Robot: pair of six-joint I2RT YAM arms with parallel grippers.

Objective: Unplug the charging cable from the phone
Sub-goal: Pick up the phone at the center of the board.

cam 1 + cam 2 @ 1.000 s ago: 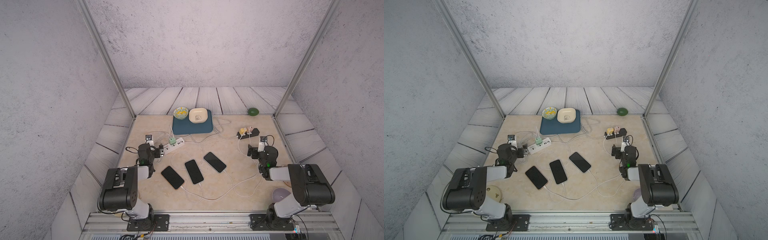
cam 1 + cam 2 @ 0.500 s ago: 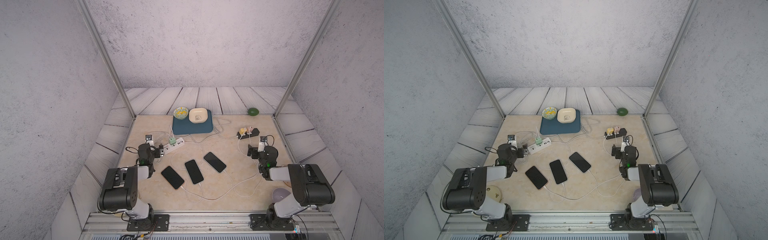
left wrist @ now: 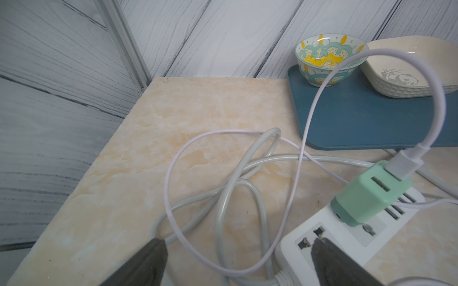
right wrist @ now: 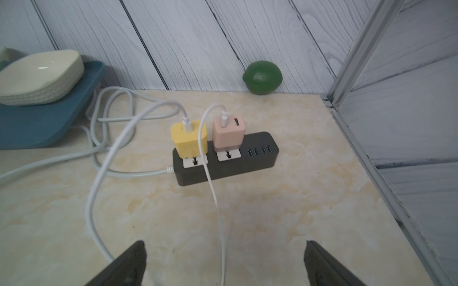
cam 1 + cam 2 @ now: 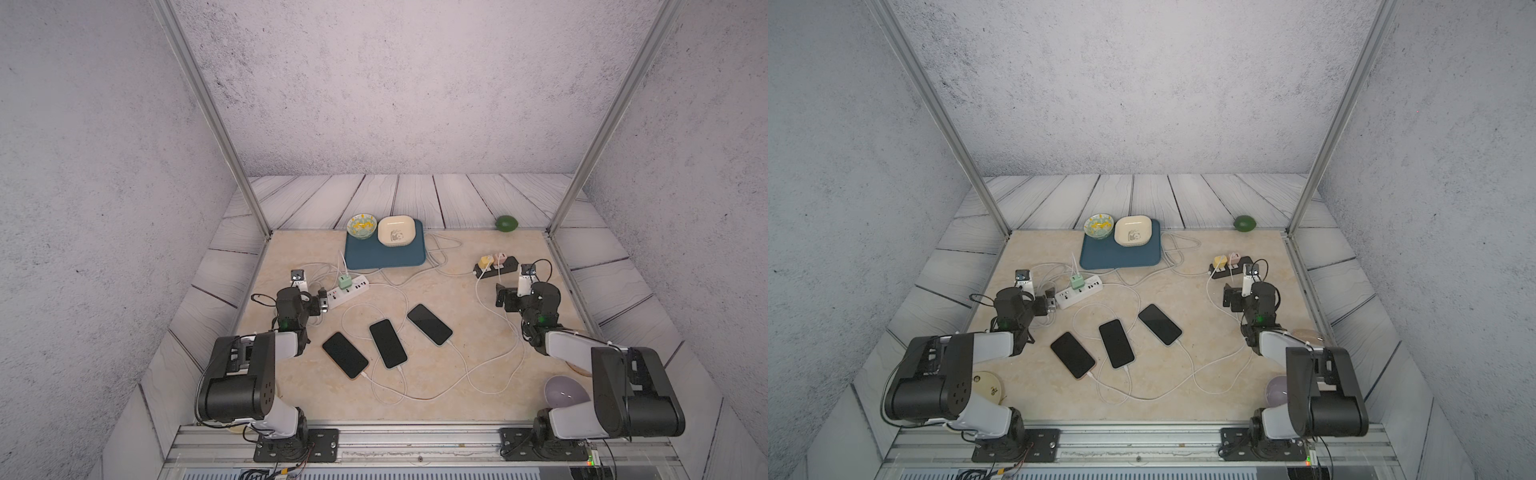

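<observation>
surface: beige stone-look tabletop (image 5: 457, 415) inside grey walls; the layout matches the earlier frames.
left gripper (image 5: 322, 300): at 9 o'clock, jaws apart and empty, over the end of the white power strip (image 5: 351, 290); unmoved.
phones: left phone (image 5: 345, 354), middle phone (image 5: 387, 343) and right phone (image 5: 429, 324) lie face up at centre, with white charging cables (image 4: 214, 198) plugged into their 5 o'clock ends.
right gripper (image 5: 502, 298): at 3 o'clock, jaws apart and empty, facing the black power strip (image 5: 498, 268); unmoved.

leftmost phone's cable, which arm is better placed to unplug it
Left, probably: the left claw, open, hangs beside the white power strip, nearest the leftmost phone. The right claw, also open, sits farther off by the black power strip.
</observation>
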